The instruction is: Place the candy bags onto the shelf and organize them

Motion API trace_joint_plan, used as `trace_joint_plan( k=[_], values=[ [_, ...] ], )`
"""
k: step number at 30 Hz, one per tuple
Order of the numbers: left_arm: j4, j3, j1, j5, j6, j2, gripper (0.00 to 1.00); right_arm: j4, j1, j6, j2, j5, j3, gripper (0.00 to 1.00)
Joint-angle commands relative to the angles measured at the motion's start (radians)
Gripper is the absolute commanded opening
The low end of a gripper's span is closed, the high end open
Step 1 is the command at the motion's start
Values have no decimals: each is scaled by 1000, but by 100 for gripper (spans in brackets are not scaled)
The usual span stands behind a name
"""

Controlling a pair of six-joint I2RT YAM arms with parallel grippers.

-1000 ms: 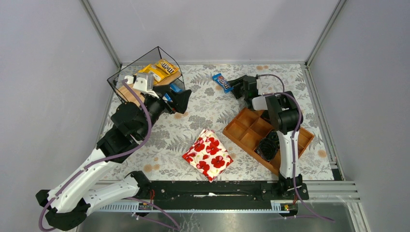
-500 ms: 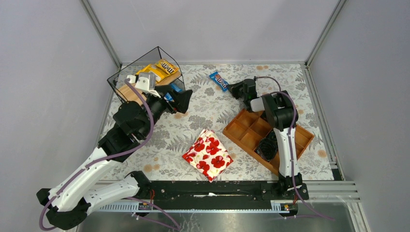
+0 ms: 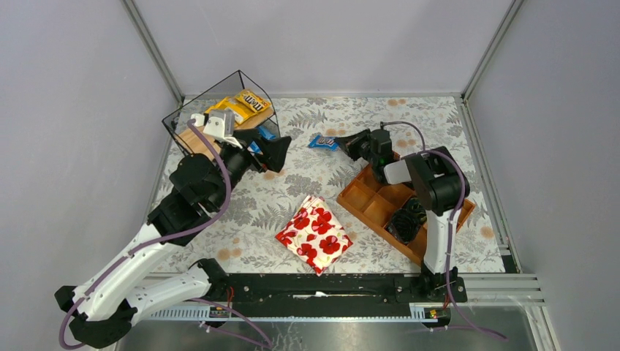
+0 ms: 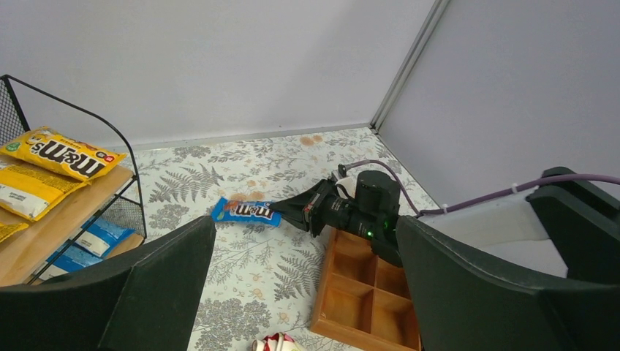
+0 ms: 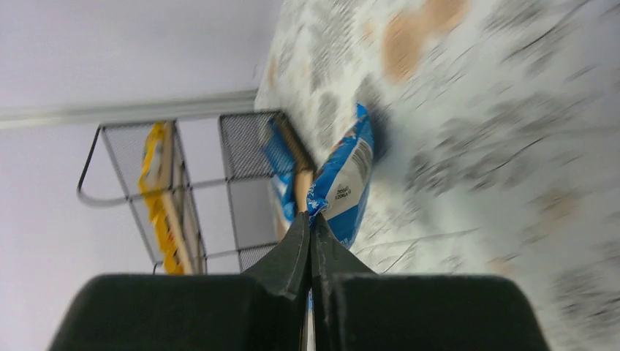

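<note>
A blue candy bag [image 3: 322,142] hangs just above the mat at mid-table, with my right gripper [image 3: 341,143] shut on its right end. In the right wrist view the bag [image 5: 343,179] sticks out past the pinched fingertips of the right gripper [image 5: 310,219]. The shelf [image 3: 191,139] stands at the far left, with yellow candy bags [image 3: 247,104] on its upper board and blue ones [image 4: 95,238] lower down. My left gripper [image 3: 269,151] hovers open beside the shelf, facing the held bag [image 4: 246,211], with nothing between its fingers.
A reddish-brown compartment tray [image 3: 365,199] lies under the right arm, with a black object [image 3: 406,219] in one cell. A white pouch with red poppies [image 3: 313,234] lies at the front centre. Grey walls close in the mat on three sides.
The right gripper shut on the blue bag's end and drew it off the mat, nearer and slightly left. The left arm stayed still.
</note>
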Motion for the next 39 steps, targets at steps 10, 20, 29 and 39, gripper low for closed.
trace_joint_plan(
  k=[10, 20, 29, 39],
  values=[
    [55, -1, 4, 16, -14, -57, 99, 140, 371, 127, -56, 9, 73, 0],
    [56, 2, 5, 10, -14, -106, 99, 72, 499, 157, 88, 159, 304, 0],
    [56, 2, 4, 12, -17, -132, 99, -81, 549, 147, 265, 299, 585, 0],
    [59, -1, 1, 13, -20, -144, 99, -315, 593, 124, 410, 489, 838, 0]
  ],
)
